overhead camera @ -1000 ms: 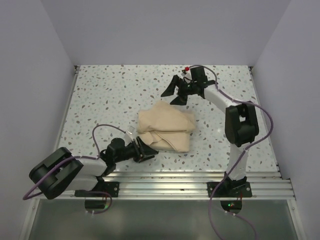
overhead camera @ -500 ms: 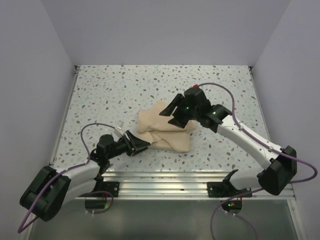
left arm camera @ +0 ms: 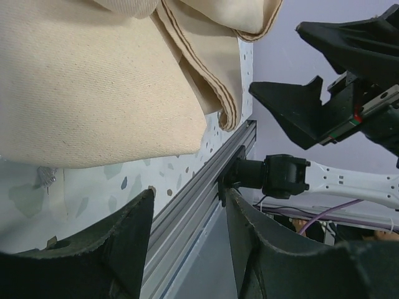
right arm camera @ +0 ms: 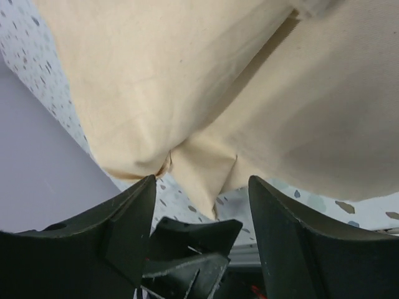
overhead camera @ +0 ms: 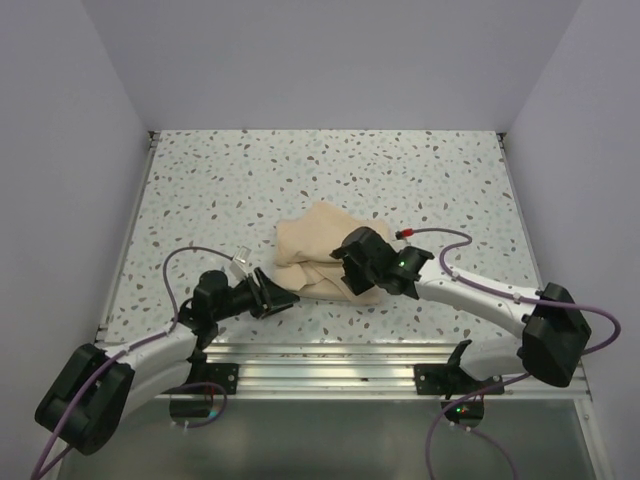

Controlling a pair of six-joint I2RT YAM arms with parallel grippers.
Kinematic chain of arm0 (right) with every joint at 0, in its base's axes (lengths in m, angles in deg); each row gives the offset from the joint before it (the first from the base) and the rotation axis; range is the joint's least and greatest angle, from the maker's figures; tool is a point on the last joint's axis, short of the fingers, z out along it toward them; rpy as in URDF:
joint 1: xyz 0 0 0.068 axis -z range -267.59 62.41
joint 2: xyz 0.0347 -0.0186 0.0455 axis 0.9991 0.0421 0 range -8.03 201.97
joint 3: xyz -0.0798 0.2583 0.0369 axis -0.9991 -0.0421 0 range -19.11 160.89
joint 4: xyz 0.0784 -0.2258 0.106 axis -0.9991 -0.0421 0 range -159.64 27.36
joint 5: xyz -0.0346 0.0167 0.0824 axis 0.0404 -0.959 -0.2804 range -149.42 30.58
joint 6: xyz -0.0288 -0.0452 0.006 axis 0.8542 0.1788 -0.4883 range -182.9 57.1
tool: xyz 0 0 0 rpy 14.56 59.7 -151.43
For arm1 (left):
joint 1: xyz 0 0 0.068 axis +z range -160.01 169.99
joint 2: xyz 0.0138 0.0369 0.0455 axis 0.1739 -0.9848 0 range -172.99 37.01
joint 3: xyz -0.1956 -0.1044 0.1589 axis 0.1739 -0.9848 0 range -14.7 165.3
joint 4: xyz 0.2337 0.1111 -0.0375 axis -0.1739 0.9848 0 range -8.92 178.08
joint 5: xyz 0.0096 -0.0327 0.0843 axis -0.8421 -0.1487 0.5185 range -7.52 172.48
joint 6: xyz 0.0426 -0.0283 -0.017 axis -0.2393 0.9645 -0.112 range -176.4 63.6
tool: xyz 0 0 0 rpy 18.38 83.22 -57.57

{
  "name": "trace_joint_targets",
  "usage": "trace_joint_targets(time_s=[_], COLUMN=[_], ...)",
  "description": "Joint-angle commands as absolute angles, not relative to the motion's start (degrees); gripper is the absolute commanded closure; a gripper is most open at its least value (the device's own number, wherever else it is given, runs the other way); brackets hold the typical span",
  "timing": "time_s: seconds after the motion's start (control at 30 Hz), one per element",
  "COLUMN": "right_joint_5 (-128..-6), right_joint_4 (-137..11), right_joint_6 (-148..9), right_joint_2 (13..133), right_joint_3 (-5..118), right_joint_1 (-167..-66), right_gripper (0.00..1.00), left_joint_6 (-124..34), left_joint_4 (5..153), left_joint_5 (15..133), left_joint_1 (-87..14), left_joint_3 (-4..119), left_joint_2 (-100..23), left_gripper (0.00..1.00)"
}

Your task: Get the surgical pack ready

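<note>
The wrap [overhead camera: 312, 240] lies on the table [overhead camera: 220, 190] as a folded, rumpled tan bundle between the two hands. The left hand [overhead camera: 272, 297] sits low over the table with its tips just short of the bundle's nearest corner, so the cloth is ahead of it and a little to one side. In its wrist view the two fingers [left arm camera: 128, 243] stand moderately apart with nothing between them. Only speckled table and the aluminium rail [left arm camera: 193, 180] show in the gap, and the cloth's stitched, layered edge lies just beyond the tips, apart from them. The right hand [overhead camera: 350, 262] is low over the near right part of the wrap and points toward the left hand. Its own fingers [right arm camera: 124, 218] are spread wide. From its wrist view a folded corner of the cloth lies directly ahead of the gap, and the broad upper layer fills everything beyond. The tips are still a little above the cloth, not pressing on it; no cloth is pinched between them.
</note>
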State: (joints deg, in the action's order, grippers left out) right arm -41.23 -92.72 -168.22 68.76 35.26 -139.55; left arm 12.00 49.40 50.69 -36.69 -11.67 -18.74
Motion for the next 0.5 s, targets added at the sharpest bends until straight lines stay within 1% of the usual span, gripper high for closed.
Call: trace_joint_targets(time_s=[0.0,0.1,0.27,0.47], right_joint_5=[-32.01,-30.16,-28.84,-27.52], right_joint_4=[-84.72,-81.27,-77.32,-76.43], right_joint_6=[-176.01,-175.22,-176.63,-177.69], right_joint_2=[68.43,70.63,73.0,75.29], right_joint_3=[32.85,33.53,31.52,30.72], right_joint_1=[-139.53,-139.62,-140.4,-140.93], right_gripper=[0.32,0.31,0.33,0.36], left_joint_6=[10.13,9.52,6.53,6.79], left_joint_4=[49.61,50.49,52.87,48.12], left_joint_5=[51.63,51.19,50.75,49.26], left_joint_1=[-36.38,-36.38,-36.38,-36.38], left_joint_3=[-12.85,-12.51,-10.57,-11.01], left_joint_2=[-17.83,-18.1,-18.97,-22.84], left_gripper=[0.47,0.47,0.46,0.47])
